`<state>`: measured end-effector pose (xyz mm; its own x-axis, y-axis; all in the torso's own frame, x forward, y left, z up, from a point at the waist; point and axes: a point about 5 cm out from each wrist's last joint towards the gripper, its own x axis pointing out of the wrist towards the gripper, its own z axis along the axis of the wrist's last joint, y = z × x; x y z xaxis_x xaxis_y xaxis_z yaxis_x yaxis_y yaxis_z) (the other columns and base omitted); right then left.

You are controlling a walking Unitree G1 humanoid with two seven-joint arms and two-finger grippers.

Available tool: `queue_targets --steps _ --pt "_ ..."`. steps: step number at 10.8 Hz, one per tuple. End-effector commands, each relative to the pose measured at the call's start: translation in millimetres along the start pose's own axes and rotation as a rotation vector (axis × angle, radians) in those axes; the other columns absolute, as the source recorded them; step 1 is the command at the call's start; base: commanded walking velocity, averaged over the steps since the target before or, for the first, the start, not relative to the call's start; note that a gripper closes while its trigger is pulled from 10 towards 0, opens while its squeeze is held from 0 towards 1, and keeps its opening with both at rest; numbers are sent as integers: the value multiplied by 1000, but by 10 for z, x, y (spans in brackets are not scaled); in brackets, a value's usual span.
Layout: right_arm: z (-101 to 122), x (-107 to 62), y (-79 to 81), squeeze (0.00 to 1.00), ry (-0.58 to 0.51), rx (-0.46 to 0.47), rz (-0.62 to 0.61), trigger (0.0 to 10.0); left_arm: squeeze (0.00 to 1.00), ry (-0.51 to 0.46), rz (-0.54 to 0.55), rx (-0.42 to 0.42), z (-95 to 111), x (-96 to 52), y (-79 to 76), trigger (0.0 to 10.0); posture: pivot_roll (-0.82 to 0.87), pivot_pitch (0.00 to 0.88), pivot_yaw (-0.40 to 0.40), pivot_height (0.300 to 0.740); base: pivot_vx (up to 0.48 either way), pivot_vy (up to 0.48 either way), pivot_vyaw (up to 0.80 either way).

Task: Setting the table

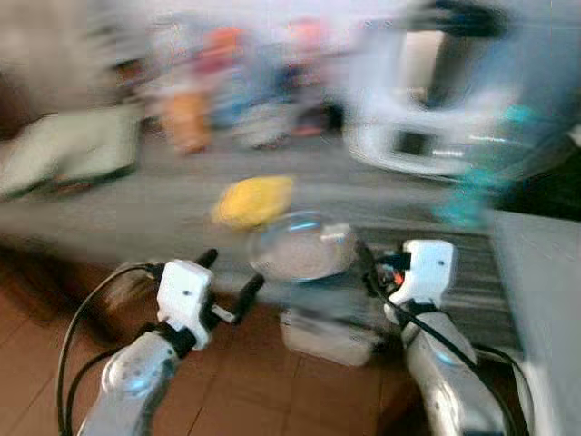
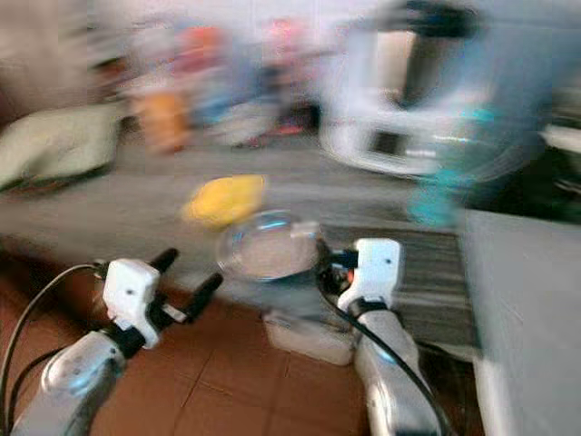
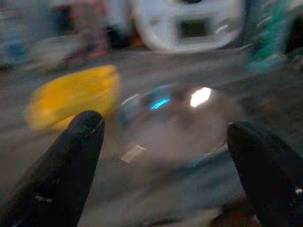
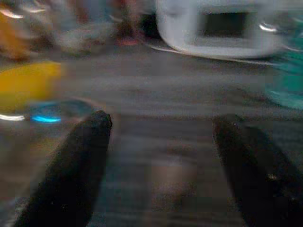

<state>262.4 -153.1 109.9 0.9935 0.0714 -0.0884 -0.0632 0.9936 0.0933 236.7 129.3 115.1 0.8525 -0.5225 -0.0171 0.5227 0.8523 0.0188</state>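
All views are blurred by motion. A shiny bowl [image 1: 300, 245] sits near the front edge of a grey counter [image 1: 136, 213]. Just behind it lies a yellow object [image 1: 252, 202]. My left gripper [image 1: 229, 274] is open and held in front of the counter edge, left of the bowl. In the left wrist view the bowl [image 3: 175, 123] lies ahead between the two black fingertips [image 3: 87, 125]. My right gripper [image 4: 161, 125] is open too, close to the bowl's right side, with a blurred object visible between its fingers.
A white appliance [image 1: 408, 118] stands at the back right, with a teal object [image 1: 472, 195] beside it. Colourful bottles [image 1: 227, 82] line the back, and a pale green item [image 1: 73, 150] lies far left. A white container [image 1: 331, 336] sits on the brown tile floor [image 1: 245, 381].
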Motion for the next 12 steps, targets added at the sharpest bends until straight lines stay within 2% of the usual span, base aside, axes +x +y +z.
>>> queue_targets --steps 1,4,6,7,10,12 --pt "83 37 67 0 -28 12 20 10000 0 14 10 30 4 -51 47 10000 99 0 28 740 412 0 0" --pt "64 31 76 0 -20 20 23 10000 0 22 10 18 -19 -75 41 10000 97 0 26 740 96 0 0" --pt "69 31 70 0 -22 9 31 10000 0 67 -59 -9 -56 -175 69 10000 98 0 19 740 0 0 0" --pt "69 33 67 0 -21 7 32 10000 0 99 -87 -50 -68 -229 100 10000 99 0 18 740 0 0 0" --pt "54 -10 70 0 11 16 34 10000 0 247 -318 -119 -65 -455 99 10000 105 0 13 740 0 0 0" --pt "-56 -57 65 0 122 23 36 10000 0 289 -398 -143 -52 -474 73 10000 102 0 17 740 0 0 0"
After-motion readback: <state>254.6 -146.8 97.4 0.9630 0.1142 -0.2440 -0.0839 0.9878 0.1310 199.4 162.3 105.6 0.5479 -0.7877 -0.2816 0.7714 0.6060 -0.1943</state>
